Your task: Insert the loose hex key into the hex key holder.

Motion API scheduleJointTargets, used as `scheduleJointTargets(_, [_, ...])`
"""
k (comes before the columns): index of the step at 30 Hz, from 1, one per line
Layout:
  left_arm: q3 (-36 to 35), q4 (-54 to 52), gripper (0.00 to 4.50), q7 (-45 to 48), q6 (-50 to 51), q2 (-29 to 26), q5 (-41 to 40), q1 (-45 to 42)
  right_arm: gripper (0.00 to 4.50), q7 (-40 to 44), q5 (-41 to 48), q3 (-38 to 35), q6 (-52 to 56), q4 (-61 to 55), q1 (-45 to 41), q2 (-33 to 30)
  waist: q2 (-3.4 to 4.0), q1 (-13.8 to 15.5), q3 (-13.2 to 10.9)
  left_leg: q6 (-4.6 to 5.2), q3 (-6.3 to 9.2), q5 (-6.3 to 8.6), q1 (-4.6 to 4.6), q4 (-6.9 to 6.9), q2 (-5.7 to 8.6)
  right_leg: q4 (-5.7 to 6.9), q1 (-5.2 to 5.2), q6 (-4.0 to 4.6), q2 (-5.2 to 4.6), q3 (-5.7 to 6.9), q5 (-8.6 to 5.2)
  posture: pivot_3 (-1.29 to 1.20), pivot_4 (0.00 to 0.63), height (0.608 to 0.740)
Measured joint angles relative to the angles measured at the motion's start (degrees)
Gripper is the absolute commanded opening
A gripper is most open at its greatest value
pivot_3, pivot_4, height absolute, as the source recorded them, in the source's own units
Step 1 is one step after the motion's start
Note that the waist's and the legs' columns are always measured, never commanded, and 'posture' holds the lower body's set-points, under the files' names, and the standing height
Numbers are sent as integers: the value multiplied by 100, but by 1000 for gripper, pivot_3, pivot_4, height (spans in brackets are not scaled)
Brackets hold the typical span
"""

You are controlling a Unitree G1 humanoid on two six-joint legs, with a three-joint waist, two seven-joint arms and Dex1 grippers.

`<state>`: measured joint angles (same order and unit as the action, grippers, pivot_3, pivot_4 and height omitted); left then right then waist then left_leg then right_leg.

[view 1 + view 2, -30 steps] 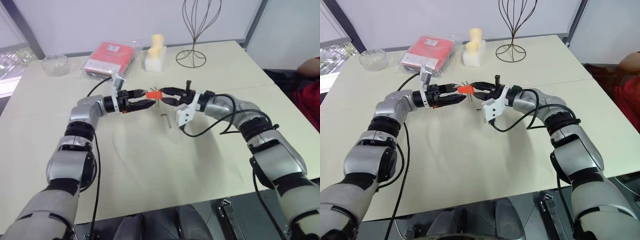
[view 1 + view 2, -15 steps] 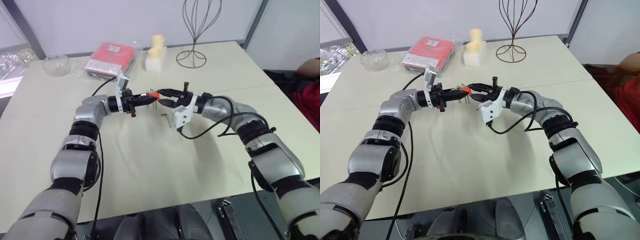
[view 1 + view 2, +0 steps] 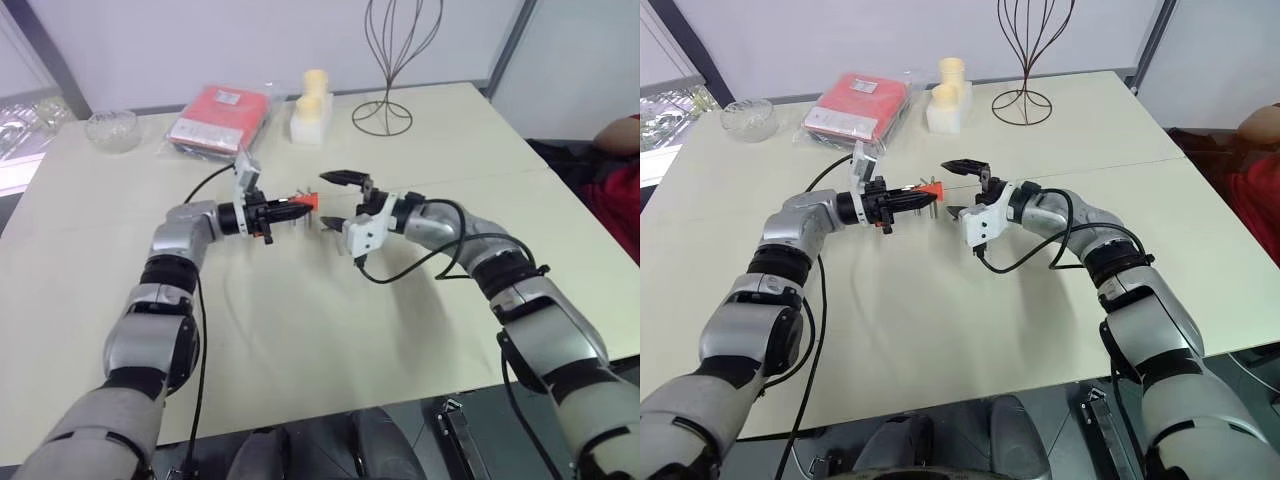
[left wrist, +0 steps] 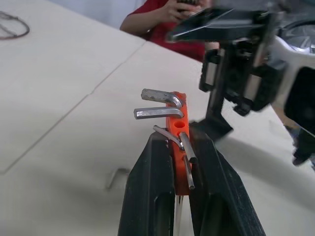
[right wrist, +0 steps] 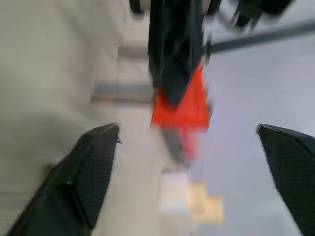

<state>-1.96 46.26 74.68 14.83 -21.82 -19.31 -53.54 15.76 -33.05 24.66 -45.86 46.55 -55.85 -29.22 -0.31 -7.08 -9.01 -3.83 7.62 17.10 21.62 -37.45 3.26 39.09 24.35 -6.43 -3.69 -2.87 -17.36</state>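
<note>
the left gripper [image 4: 178, 147] is clamped on the red hex key holder [image 4: 178, 129] above the table [image 3: 300, 330]. the right gripper [image 3: 335, 200] faces it, fingers spread wide and holding nothing.

hex key holder [image 4: 178, 129]: bright orange-red, with shiny grey keys
left hand [image 3: 285, 209]: black
right hand [image 3: 338, 201]: black
surface [image 3: 300, 310]: pale cream
flat packet [image 3: 220, 116]: red with a small white label
wire stand [image 3: 390, 60]: dark
bowl [image 3: 110, 129]: clear
</note>
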Motion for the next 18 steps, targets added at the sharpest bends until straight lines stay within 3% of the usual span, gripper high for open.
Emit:
scheduleJointTargets(4, [6, -853, 0, -91, 55, -228, 6, 492, 4467, 806, 887, -433, 1060, -420, 442, 80, 0, 3, 0, 0, 1, 0, 2, -1, -6, 1, -1, 0, -3, -1, 0, 0, 150, 740])
scheduleJointTargets(6, [7, -1345, 0, -189, 51, -367, 10, 845, 4467, 1507, 1700, -803, 2208, -955, 812, 241, -1, 9, 1, 1, 3, 0, 2, -2, -10, 1, -3, 0, -2, -1, 0, 0, 150, 740])
scheduleJointTargets(10, [1, -2176, 0, -485, 29, -595, 19, 1450, 4467, 2455, 3291, -1453, 5682, -2503, 1359, 632, 0, 33, 0, 1, 9, 1, 9, -13, -10, 3, -1, 0, -6, -1, 0, 0, 150, 740])
scheduleJointTargets(14, [-7, -3160, 0, -878, 82, -685, -12, 1930, 4467, 2448, 4125, -1712, 8438, -3899, 1361, 916, 1, 153, 1, 11, 29, 7, 20, -35, -6, 6, 3, 1, -10, -1, 1, 0, 150, 740])
scheduleJointTargets(18, [-65, -3680, 0, -1227, 249, -680, -141, 2138, 4467, 2086, 4168, -1599, 9280, -4044, 1365, 1165, 1, 314, 1, 15, 24, 9, 28, -51, 5, 9, 3, -1, -13, 0, 1, 0, 150, 740])
